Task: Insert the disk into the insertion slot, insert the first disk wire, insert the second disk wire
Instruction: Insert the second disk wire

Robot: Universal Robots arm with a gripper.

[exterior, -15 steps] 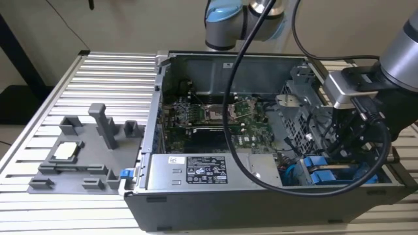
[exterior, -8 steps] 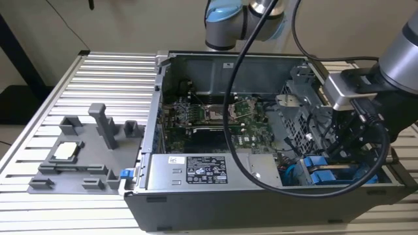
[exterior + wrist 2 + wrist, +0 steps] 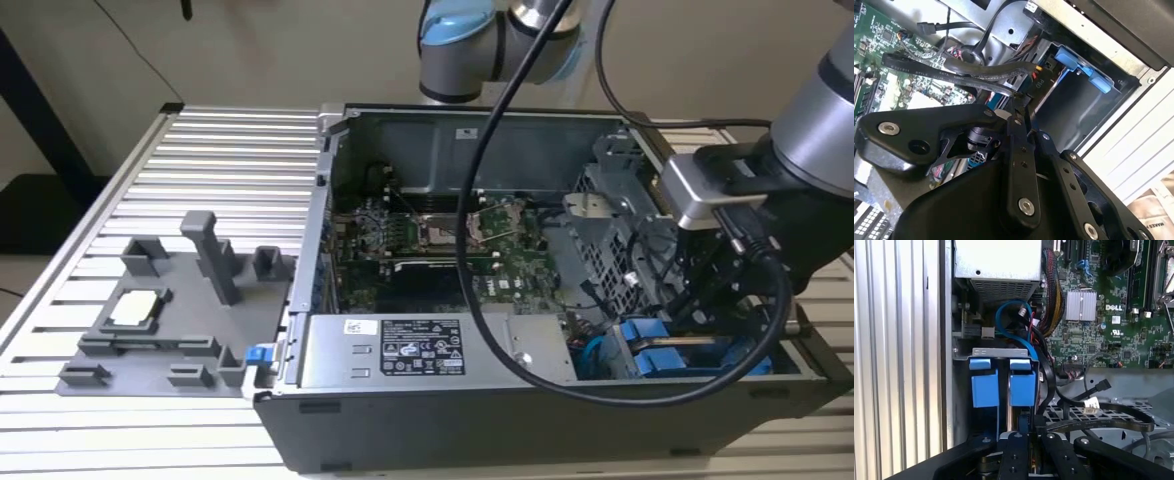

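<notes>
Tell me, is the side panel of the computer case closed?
No, in the exterior view the computer case lies open, with its green motherboard and inner cables plainly exposed.

Inside the open computer case (image 3: 441,420), the drive cage (image 3: 991,352) serves as the landmark. Two blue carriers (image 3: 1004,385) fill its bays side by side, leaving a narrow gap between them. The tool (image 3: 1026,450) sits just beside the carriers' blue ends, its black linkages crowding that approach. Next to the cage, black cables (image 3: 1094,420) drape across a perforated metal panel and loop past the tool. A blue cable (image 3: 1009,320) and a bundle of dark wires arch between the cage and the silver power supply (image 3: 999,260), narrowing that passage. Beyond the cage's outer wall, the ribbed table (image 3: 899,360) lies open.
</notes>
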